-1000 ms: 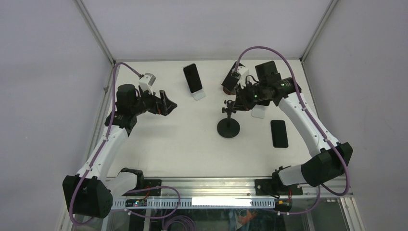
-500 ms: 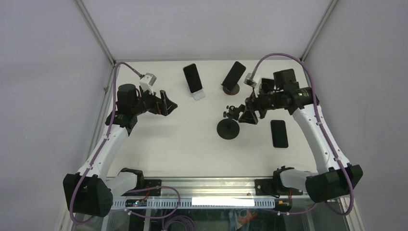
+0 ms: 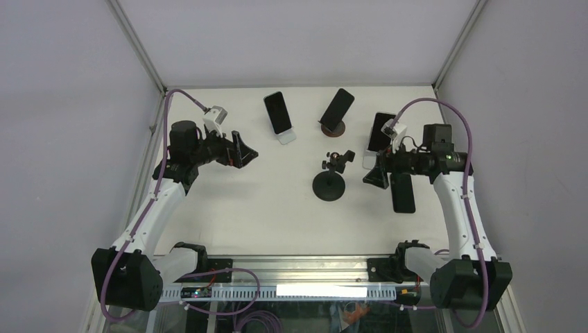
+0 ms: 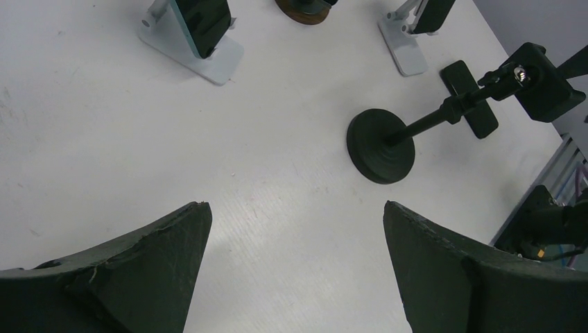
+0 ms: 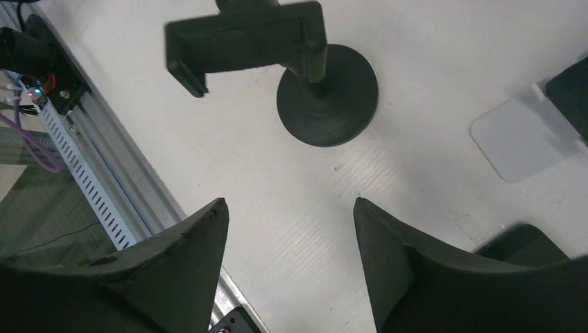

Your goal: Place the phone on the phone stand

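A black phone [image 3: 402,193] lies flat on the table at the right, also seen low in the right wrist view as the phone [image 5: 523,243]. The empty black phone stand [image 3: 329,186] has a round base and a clamp [image 3: 340,159] on top; the right wrist view shows the stand [image 5: 327,94] just ahead. My right gripper [image 3: 376,175] hovers open between stand and flat phone, nothing between its fingers [image 5: 290,202]. My left gripper [image 3: 239,149] hangs wide open over the left of the table, empty [image 4: 297,208].
Three other phones rest on stands along the back: one on a white stand [image 3: 286,137], one on a brown round stand [image 3: 333,129], one on a white stand [image 3: 381,132] behind my right wrist. The metal rail [image 5: 90,166] marks the near table edge.
My right gripper opened, drew away from the black stand and moved right and nearer, to beside the flat phone. The phone leaning on the brown stand now shows fully. The left arm stayed put.
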